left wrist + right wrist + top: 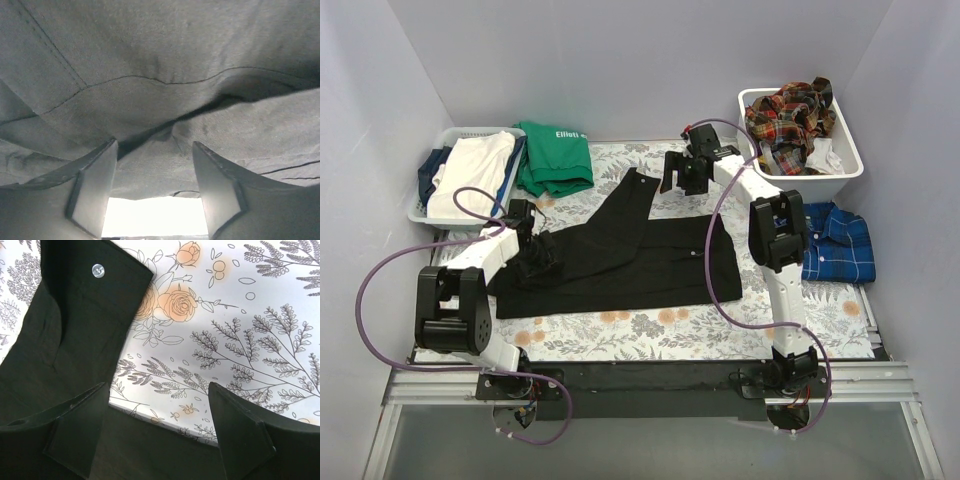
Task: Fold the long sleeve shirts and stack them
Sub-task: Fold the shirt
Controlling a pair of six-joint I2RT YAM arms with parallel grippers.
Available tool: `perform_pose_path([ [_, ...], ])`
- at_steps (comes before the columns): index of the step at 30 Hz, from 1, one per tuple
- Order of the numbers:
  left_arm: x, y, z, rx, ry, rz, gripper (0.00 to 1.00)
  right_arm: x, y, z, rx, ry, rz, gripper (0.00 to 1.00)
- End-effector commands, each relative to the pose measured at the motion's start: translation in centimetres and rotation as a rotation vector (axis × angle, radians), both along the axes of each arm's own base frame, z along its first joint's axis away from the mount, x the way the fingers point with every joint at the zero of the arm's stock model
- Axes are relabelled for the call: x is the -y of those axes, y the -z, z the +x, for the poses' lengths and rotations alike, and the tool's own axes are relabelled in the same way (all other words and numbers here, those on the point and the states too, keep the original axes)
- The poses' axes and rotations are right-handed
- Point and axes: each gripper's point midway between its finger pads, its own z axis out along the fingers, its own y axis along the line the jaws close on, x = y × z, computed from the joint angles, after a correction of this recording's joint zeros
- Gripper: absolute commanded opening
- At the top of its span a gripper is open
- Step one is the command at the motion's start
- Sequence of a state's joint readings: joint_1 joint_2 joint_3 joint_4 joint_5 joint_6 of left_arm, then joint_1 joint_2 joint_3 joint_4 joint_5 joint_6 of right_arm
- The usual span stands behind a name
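A large black long sleeve shirt (620, 255) lies spread on the floral table cover. One sleeve reaches up to a cuff (640, 180). My left gripper (525, 222) is at the shirt's left edge. In the left wrist view it (154, 150) is open, with black cloth (165, 90) filling the view and a fold edge between the fingers. My right gripper (680, 178) hovers just right of the cuff. In the right wrist view it (157, 390) is open and empty, with the cuff and its snap button (98, 270) to the upper left. A blue plaid shirt (835, 240) lies at the right. Red-orange plaid shirts (790, 115) fill a white bin.
The white bin (850, 165) stands at the back right. A grey basket (430, 210) with white cloth (470, 175) stands at the back left. A folded green top with white lettering (555, 155) lies beside it. White walls close in the table on three sides.
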State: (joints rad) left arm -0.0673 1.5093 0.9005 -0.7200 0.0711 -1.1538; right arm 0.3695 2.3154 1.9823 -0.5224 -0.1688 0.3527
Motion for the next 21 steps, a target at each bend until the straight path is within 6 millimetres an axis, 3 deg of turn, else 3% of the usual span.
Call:
perform_pose_path([
  [1, 0.5, -0.1, -0.1, -0.006, -0.02, -0.037, 0.58, -1.1, -1.2, 1.9, 0.051, -0.007, 0.037, 0.87],
  [6, 0.8, 0.0, 0.1, -0.02, -0.023, -0.058, 0.51, -1.8, 0.9, 2.7, 0.047, -0.024, 0.047, 0.84],
  [10, 0.9, -0.2, 0.1, -0.021, -0.023, -0.066, 0.5, -3.6, 2.1, 2.5, 0.032, -0.074, 0.108, 0.81],
  [16, 1.0, -0.2, -0.2, -0.031, -0.026, -0.071, 0.5, -7.2, 4.4, 0.8, 0.005, -0.163, 0.154, 0.77],
  [18, 0.9, -0.2, -0.2, -0.03, -0.027, -0.068, 0.5, -8.5, 4.4, 0.4, 0.006, -0.19, 0.169, 0.76],
  [21, 0.8, -0.4, -0.1, -0.027, -0.029, -0.068, 0.48, -9.3, 5.2, -0.1, -0.024, -0.194, 0.187, 0.67],
])
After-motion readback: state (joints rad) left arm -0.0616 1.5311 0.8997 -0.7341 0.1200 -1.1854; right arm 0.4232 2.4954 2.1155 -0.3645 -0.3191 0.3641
